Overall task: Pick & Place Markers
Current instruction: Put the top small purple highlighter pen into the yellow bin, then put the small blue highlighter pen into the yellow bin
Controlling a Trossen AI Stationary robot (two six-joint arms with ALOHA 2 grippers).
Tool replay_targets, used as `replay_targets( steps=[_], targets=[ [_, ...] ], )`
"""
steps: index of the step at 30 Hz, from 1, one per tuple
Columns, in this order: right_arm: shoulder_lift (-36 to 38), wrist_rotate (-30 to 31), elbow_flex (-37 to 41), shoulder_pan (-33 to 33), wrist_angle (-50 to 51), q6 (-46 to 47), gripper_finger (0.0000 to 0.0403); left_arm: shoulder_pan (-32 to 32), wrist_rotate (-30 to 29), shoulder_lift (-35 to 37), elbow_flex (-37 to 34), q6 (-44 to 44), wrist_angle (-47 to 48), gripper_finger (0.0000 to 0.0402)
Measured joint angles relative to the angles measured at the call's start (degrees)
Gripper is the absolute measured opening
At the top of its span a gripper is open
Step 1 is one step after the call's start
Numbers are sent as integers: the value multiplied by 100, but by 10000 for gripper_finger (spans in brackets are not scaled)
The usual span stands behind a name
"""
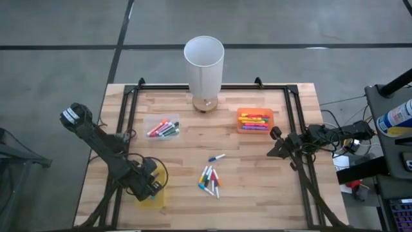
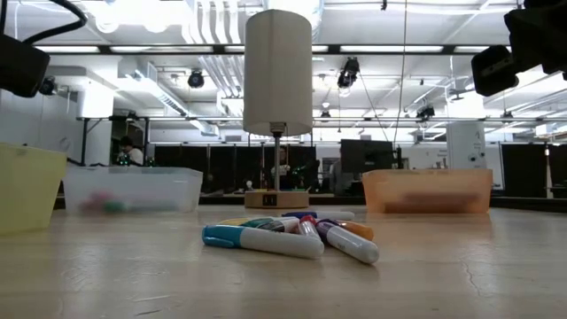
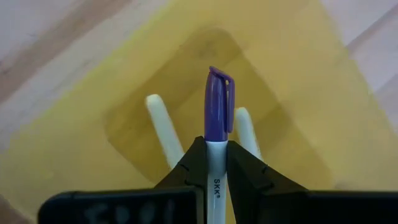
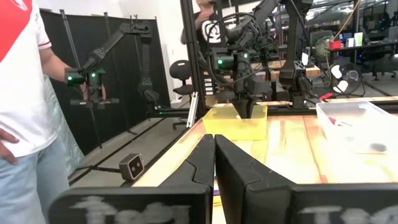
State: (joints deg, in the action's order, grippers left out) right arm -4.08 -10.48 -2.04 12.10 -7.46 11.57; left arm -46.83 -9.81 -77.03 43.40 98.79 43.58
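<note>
My left gripper [image 1: 149, 183] hangs over the yellow tray [image 1: 152, 197] at the table's near left and is shut on a marker [image 3: 217, 106] with a purple cap and a white barrel. Two white marker barrels [image 3: 164, 130] lie on the tray's floor. Several loose markers [image 1: 209, 180] lie in a pile on the wood near the table's middle, and a single blue-tipped one [image 1: 217, 157] lies just beyond them. In the low view the pile of markers [image 2: 292, 235] is in front. My right gripper [image 4: 214, 155] is shut on nothing and waits above the table's right side [image 1: 277, 138]. My left gripper pinches the marker's white barrel [image 3: 215, 163] between its two fingers, just behind the purple cap. The marker lies across the fingers, cap end pointing sideways over the yellow tray. It is lifted clear of the tray floor.
A clear tray [image 1: 162, 127] with several markers stands at far left, an orange tray [image 1: 254, 120] with markers at far right. A white-shaded lamp [image 1: 205, 64] stands at the far edge. A person [image 4: 25, 93] stands beyond the table's left side.
</note>
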Motion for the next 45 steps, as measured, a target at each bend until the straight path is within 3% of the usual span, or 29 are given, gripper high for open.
replay_targets(
  steps=[5, 10, 19, 25, 31, 34, 38, 41, 45],
  targets=[
    [0, 0, 0, 0, 0, 0, 9, 2, -221, 0, 4, 289, -13, 43],
    [0, 0, 0, 0, 0, 0, 9, 2, -226, 2, -7, 301, -16, 86],
    [0, 0, 0, -1, 0, 0, 9, 8, 320, 162, 194, 284, -26, 114],
    [0, 0, 0, -2, 0, 0, 9, 282, -533, 464, 601, -393, -47, 114],
    [0, 0, 0, 0, 0, 0, 9, 1026, -896, 656, 911, -2304, -459, 115],
    [0, 0, 0, 0, 0, 0, 9, 1496, -863, 660, 888, -3908, -1421, 115],
    [0, 0, 0, 0, 0, -1, 9, 2129, -321, 490, 869, -6056, -2864, 115],
    [0, 0, 0, -2, 0, 0, 9, 2607, -33, 321, 863, -6853, -3688, 115],
    [2, -1, 0, -2, 0, 0, 9, 3109, -32, 29, 863, -7245, -4619, 115]
  ],
)
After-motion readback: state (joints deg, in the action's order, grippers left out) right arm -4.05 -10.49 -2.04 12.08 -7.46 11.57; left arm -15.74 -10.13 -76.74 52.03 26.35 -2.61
